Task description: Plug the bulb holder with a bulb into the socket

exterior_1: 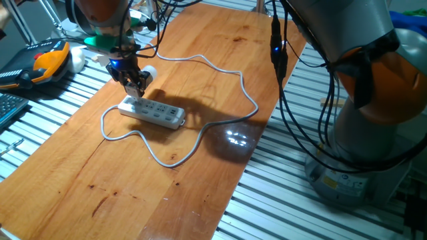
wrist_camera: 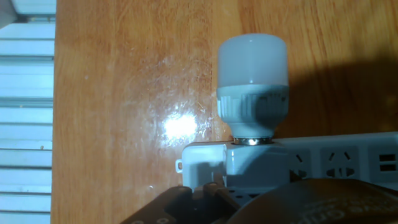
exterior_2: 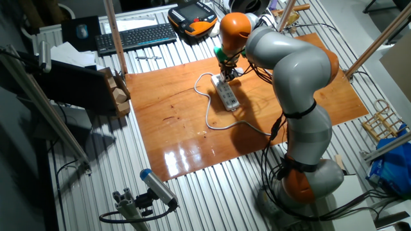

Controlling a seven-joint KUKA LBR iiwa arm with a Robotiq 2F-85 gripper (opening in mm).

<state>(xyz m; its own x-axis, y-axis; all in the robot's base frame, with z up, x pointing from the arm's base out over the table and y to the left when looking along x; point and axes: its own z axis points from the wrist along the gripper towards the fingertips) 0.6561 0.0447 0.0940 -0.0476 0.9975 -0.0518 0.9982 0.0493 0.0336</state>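
Hand point(exterior_1: 135, 89) seemingly grips bulb holder point(wrist_camera: 255, 163) over socket point(exterior_1: 152, 111).

A brown wooden board, the counter point(exterior_1: 200, 73), lies on a bed of shiny metal slats. On the wood lies the socket point(exterior_1: 153, 112), a long flat white strip, near the middle of the board. Its pale grey cable point(exterior_1: 227, 70) runs in big loose loops across the wood around it.

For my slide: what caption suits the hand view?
Bulb in its holder at the end of the socket, on a wooden table.
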